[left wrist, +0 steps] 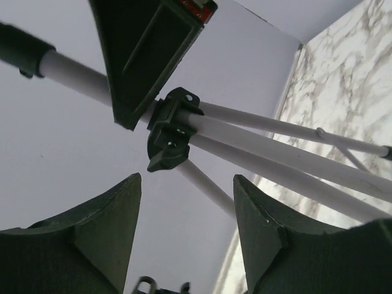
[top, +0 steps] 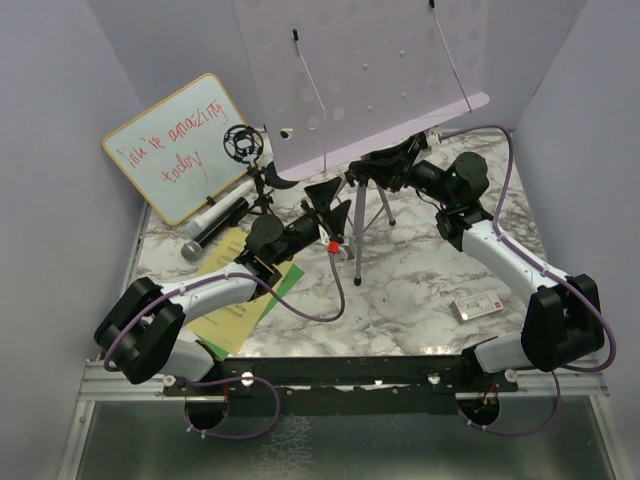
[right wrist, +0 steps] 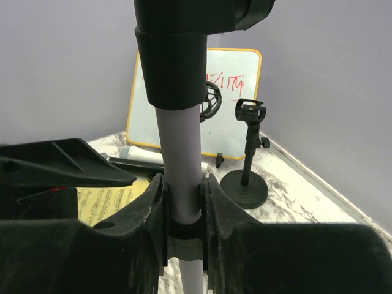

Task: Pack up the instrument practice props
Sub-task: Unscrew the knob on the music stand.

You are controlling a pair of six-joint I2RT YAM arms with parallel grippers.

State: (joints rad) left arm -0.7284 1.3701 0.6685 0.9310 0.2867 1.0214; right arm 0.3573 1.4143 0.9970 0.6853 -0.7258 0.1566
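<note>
Your right claw [right wrist: 184,199] clamps the pole [right wrist: 177,147] of the rack [top: 370,70], standing at 12 o'clock on the table [top: 420,290]. Your left claw [left wrist: 187,187] gapes wide, empty, near the hub [left wrist: 170,131].

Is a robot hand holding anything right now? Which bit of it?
The right gripper holds the white stand pole, fingers pinching just under its black sleeve. The left gripper is open by the legs, holding nothing.

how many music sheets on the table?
2. A yellow sheet lies at the front left of the table; a green sheet shows along its right edge, seemingly underneath it. More could be hidden in the stack.
</note>
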